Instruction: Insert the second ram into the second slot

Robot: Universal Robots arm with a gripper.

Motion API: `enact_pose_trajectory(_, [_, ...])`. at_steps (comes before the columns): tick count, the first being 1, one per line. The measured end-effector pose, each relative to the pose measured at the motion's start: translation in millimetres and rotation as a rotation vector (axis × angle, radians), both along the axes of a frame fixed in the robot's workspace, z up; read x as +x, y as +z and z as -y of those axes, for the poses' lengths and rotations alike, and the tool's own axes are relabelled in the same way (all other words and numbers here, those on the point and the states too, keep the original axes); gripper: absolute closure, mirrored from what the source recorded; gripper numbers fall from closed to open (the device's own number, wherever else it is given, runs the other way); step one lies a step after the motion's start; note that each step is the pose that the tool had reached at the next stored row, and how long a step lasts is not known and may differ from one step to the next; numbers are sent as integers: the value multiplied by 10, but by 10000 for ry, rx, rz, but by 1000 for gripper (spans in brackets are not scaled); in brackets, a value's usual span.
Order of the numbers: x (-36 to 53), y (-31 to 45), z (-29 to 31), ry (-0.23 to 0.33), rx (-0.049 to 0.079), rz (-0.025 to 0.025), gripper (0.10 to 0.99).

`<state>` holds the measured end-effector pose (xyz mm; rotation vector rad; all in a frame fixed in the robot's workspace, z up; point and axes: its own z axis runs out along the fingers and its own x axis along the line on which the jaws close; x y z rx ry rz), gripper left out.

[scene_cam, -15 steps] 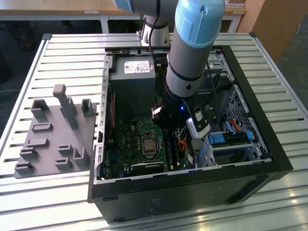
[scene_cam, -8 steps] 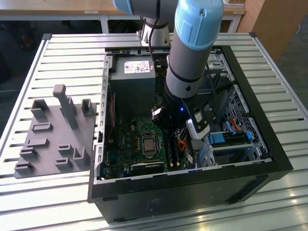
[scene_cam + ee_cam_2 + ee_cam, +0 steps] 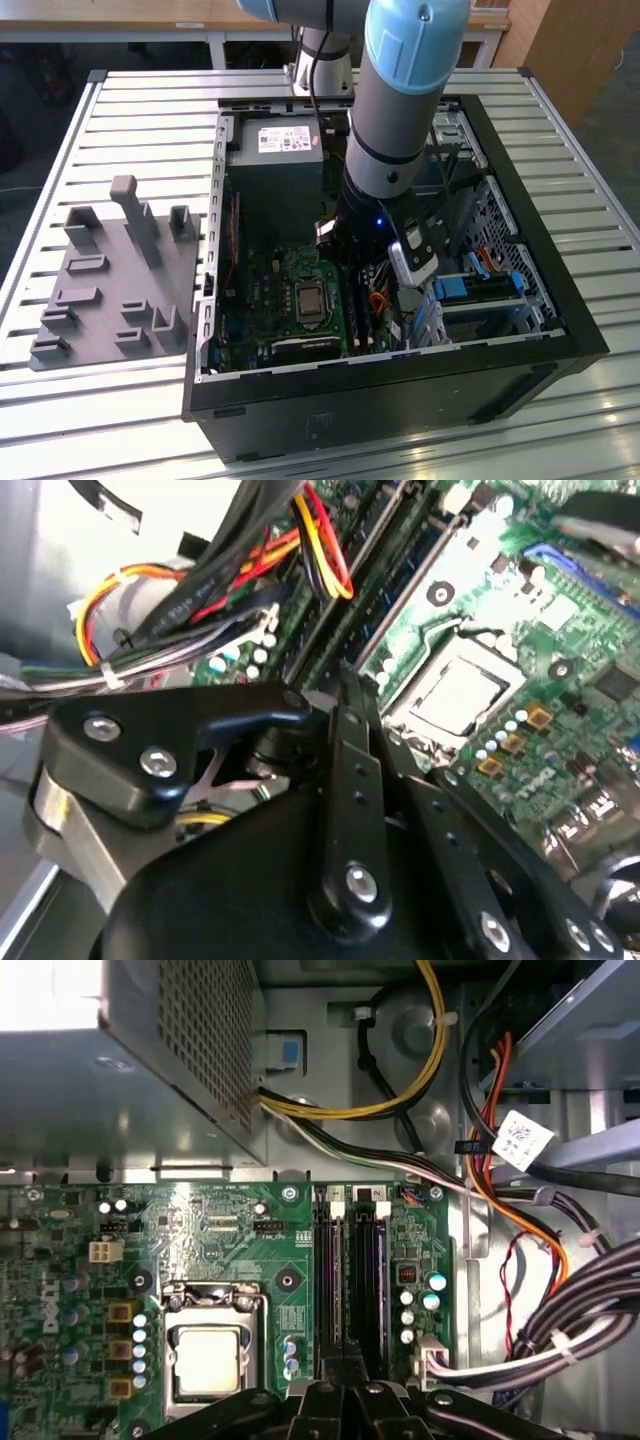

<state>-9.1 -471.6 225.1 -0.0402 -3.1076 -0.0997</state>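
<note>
Item: I had the gripper (image 3: pixel 345 1385) lowered over the motherboard (image 3: pixel 230 1250) memory slots (image 3: pixel 350 1270), jaws drawn close, seemingly pressing the second ram (image 3: pixel 372 1280) edge-down into its slot; grip itself uncertain.

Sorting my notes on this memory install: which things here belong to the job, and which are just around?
Job: pincer, memory slots, motherboard.
Just around: power supply, processor socket, cable bundle, grey fixture tray, blue drive brackets.
</note>
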Motion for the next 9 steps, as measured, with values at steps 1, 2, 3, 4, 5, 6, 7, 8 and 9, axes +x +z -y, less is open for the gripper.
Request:
enact_pose_trajectory(1, [0, 19, 0, 0, -2, 0, 980])
enact_pose_trajectory(2, [0, 40, 0, 0, -5, -1, 980])
enact_pose_trajectory(3, [0, 58, 1, 0, -5, -2, 980])
enact_pose_trajectory(4, [0, 75, 1, -1, -5, -2, 980])
enact_pose_trajectory(5, [0, 93, 1, 0, -5, -2, 980])
enact_pose_trajectory(6, [0, 113, 1, 0, -4, -2, 980])
enact_pose_trajectory(7, [0, 132, 0, 0, -4, -2, 980])
enact_pose_trajectory(8, [0, 149, 1, -1, -4, -2, 980])
enact_pose_trajectory(9, [0, 165, 0, 0, -4, -2, 980])
